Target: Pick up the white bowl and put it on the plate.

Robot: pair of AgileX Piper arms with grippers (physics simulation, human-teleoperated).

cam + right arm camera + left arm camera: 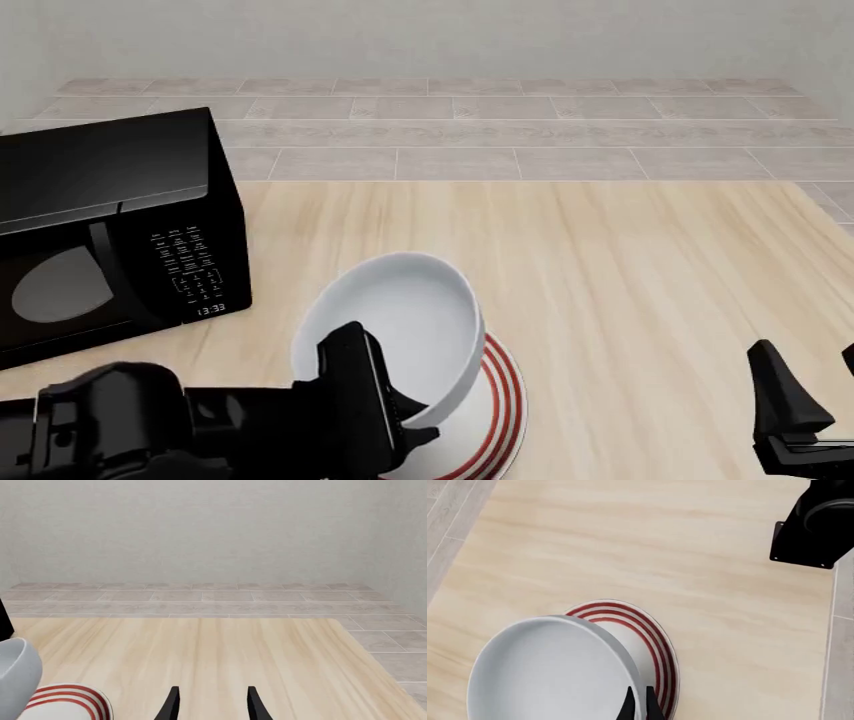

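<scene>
Our left fingers (639,705) pinch the near rim of the white bowl (400,325), holding it tilted directly above the plate (501,410) on the bench (641,260). Lowering straight down looks enough; our right fingers (211,702) idle apart, well clear.

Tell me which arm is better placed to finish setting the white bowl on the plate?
The left. Its gripper is shut on the white bowl's rim, holding it tilted over the plate. The right gripper is open and empty, off to the side.
</scene>
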